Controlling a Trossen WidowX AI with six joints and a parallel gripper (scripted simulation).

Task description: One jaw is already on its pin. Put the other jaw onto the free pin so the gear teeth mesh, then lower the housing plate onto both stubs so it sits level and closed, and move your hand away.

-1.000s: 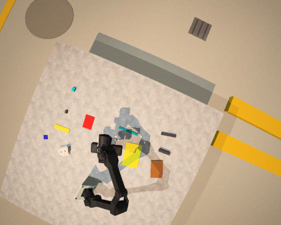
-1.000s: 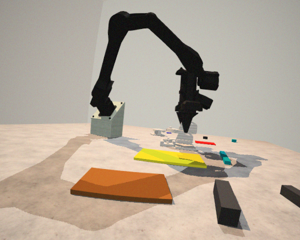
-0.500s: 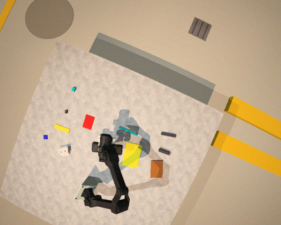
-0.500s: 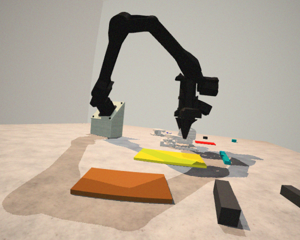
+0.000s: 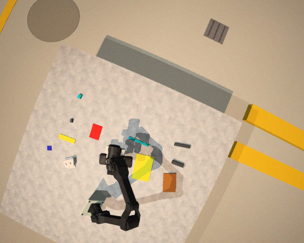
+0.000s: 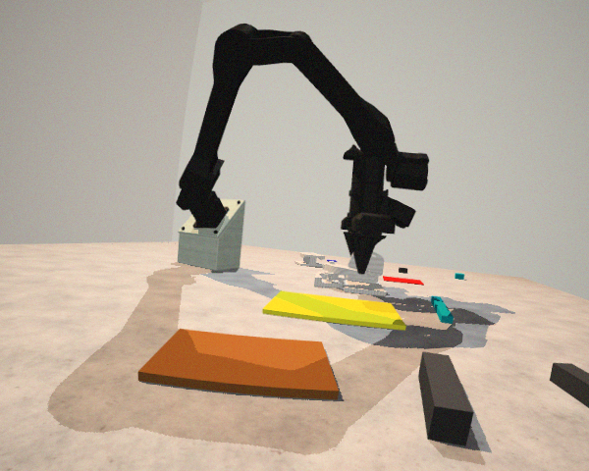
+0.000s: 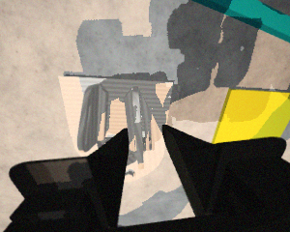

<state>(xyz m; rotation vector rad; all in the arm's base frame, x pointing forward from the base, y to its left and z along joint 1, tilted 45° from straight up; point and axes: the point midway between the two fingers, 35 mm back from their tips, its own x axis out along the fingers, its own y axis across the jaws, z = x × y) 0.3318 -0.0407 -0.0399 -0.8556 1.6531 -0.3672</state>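
Note:
My gripper [image 6: 361, 269] [image 7: 145, 130] points down and is shut on the loose jaw [image 7: 136, 107], a pale grey piece low over the gripper base. The pale base [image 7: 69, 99] [image 6: 370, 291] lies on the table under my fingers. The other jaw [image 7: 91, 118] stands on the left part of the base in the wrist view, beside the held one. In the exterior view the two jaws overlap behind my fingertips. Whether the held jaw is on its pin and whether the teeth mesh cannot be told; pins and teeth are hidden. The white housing plate [image 5: 69, 162] [image 6: 311, 260] lies apart from the base.
A yellow plate [image 5: 143, 167] [image 6: 333, 309] [image 7: 251, 116] and a teal bar [image 5: 138, 141] [image 6: 441, 309] [image 7: 261, 19] lie near the base. An orange block [image 5: 169, 182] [image 6: 239, 365], a red plate [image 5: 96, 131] and two dark bars [image 5: 182, 145] [image 5: 178, 162] lie farther out.

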